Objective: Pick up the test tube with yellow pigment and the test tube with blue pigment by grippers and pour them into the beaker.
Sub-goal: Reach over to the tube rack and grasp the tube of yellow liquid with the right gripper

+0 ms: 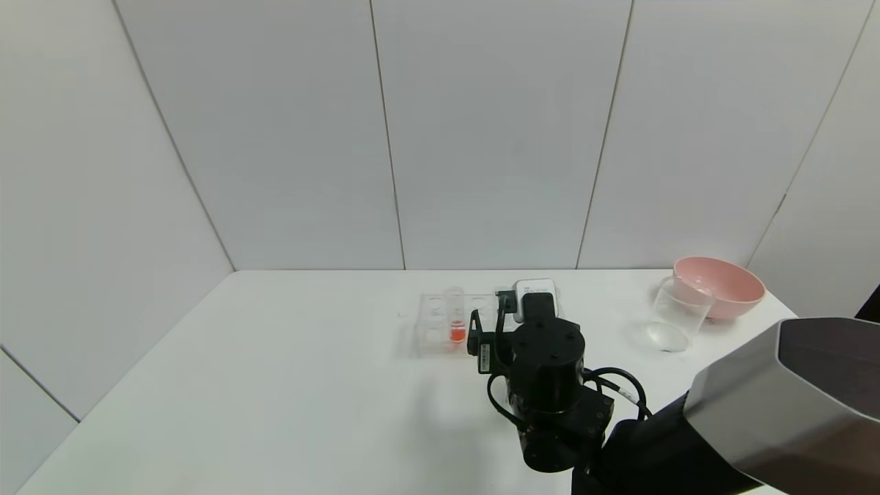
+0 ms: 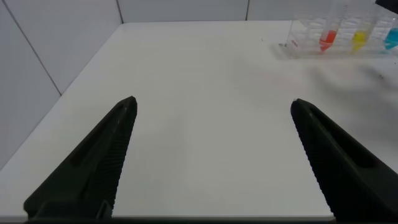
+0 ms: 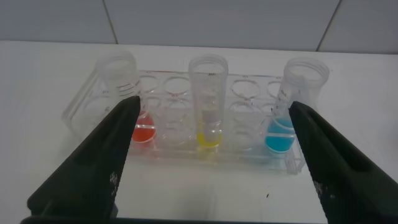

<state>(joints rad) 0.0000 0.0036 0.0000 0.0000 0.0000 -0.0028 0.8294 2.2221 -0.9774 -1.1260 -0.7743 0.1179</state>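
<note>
Now our right claw [image 3: 211,162] hangs wide open and empty, the yellow tube [image 3: 208,102] centred just ahead in its rack [image 3: 180,134], seemingly for grasping; the blue tube [image 3: 292,106] stands beside, the beaker [image 1: 677,313] well apart.

No legible text, brand or number is shown in any view. A small white label [image 1: 485,353] is seen on the right arm's wrist in the head view, w/ dark print too fine to be read. Short dark graduation lines are seen on the red-tinted tube [image 3: 124,93] in the right wrist view, w/o any digits beside them. Faint marks are seen on the test tube with yellow pigment [image 3: 208,99] and the test tube with blue pigment [image 3: 293,102]; nothing on them can be made out.
</note>
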